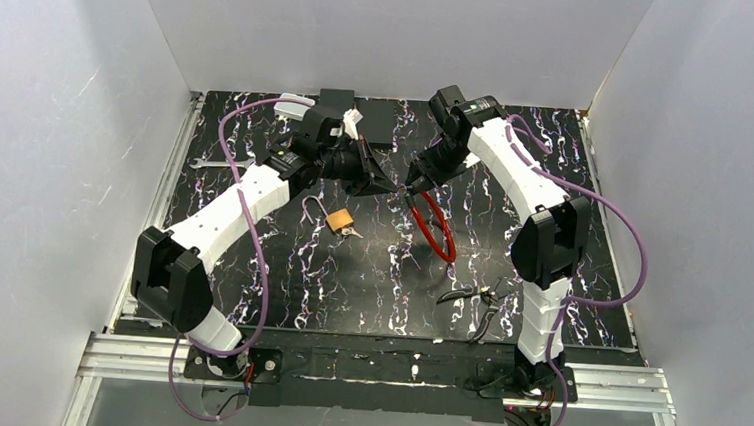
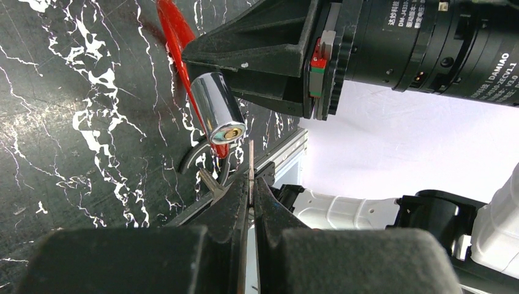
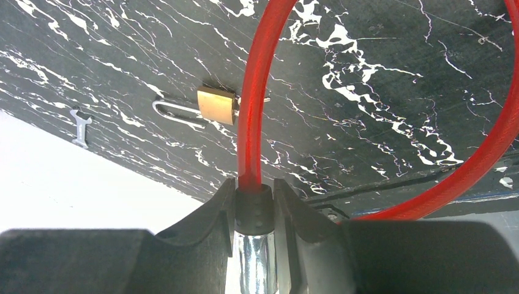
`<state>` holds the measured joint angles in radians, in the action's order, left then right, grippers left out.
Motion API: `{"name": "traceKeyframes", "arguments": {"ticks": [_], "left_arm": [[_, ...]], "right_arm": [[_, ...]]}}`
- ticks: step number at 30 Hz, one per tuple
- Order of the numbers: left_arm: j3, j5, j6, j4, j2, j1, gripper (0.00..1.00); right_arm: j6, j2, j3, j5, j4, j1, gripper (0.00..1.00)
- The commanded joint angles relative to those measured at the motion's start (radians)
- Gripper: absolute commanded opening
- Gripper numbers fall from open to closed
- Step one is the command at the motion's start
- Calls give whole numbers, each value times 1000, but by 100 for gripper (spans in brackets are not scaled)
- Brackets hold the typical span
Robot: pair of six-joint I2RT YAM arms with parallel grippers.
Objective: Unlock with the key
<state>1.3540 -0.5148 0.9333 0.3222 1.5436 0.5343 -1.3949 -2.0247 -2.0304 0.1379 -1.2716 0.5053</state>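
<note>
Lock cylinder (image 2: 219, 110), the chrome barrel of the red cable (image 3: 256, 92) lock, is held up off the table toward the far middle. It is clamped at its black collar between the closed fingers of the right gripper (image 3: 254, 205), and the cable loop hangs from it toward the near side. Its keyhole face is turned toward the left gripper (image 2: 251, 193), whose fingers are pinched tight on a thin metal blade seen edge-on, which I take to be the key (image 2: 251, 162). The blade's tip sits just beside the keyhole face, a little off to one side and not yet in the slot. The main risk is misalignment: the blade looks offset from the slot, and its rotation relative to the slot cannot be told. A forward push could therefore land it on the chrome rim and send it skidding off. The key is thin and held in a narrow pinch, so a jammed tip could pivot it, slide it back between the fingers, or knock it loose. The barrel is round and smooth, so a hard push or the turning torque might spin or tilt it in the right grip. A dropped key would fall to the marbled table (image 1: 368, 283) near the brass padlock (image 1: 339, 218), with pliers (image 1: 475, 300) lying nearer on the right.
</note>
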Motion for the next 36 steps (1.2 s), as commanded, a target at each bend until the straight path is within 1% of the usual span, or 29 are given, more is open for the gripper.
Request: {"name": "traceKeyframes", "arguments": {"ticks": [1, 19, 31, 36], "left_arm": [[41, 3, 1, 16, 12, 4, 0], [27, 39, 4, 40, 18, 4, 0], [43, 6, 5, 21, 54, 6, 0], [17, 11, 12, 21, 39, 9, 0]], "right_arm": [[0, -1, 4, -5, -7, -1, 1], [0, -6, 1, 10, -2, 0, 1], [-4, 4, 27, 20, 19, -1, 1], [-7, 1, 23, 22, 26, -1, 1]]}}
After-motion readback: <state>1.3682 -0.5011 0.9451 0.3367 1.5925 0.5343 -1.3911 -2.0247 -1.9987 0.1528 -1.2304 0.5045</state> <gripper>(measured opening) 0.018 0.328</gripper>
